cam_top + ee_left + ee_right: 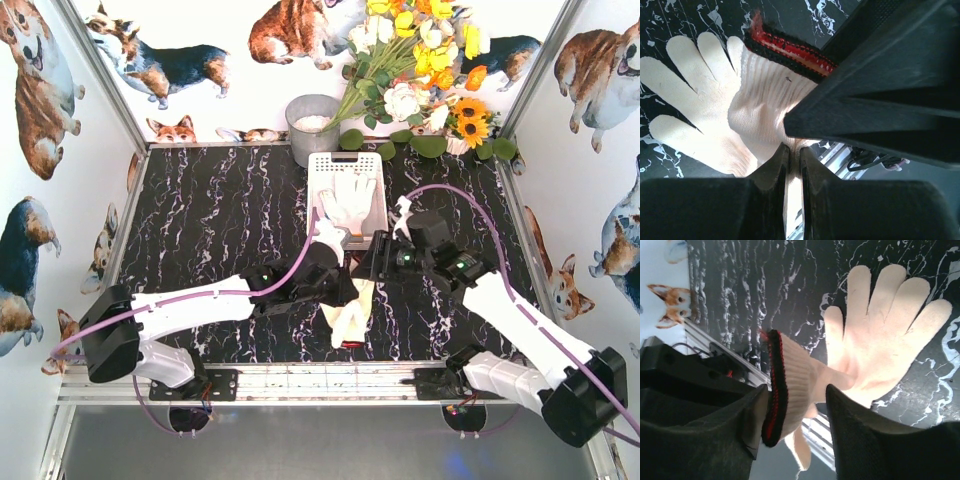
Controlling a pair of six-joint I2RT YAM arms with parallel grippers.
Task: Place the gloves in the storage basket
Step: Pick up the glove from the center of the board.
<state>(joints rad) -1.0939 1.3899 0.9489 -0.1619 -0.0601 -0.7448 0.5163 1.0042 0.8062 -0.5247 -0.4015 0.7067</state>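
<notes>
A cream knit glove [350, 318] with a red and black cuff hangs above the table's near middle. My left gripper [794, 150] is shut on a fold of its fabric below the cuff, and another glove's palm and fingers [705, 100] spread out on the table beyond. My right gripper [797, 390] is open with the cuff [785, 390] between its fingers. The left finger touches the cuff's edge, while a gap shows at the right finger. The white storage basket [318, 160] stands behind both grippers, a white glove [350, 205] lying inside.
A grey metal bucket [312, 125] stands at the back, left of a bunch of artificial flowers [420, 70]. The two arms meet close together in front of the basket. The aluminium rail [300, 380] runs along the table's near edge.
</notes>
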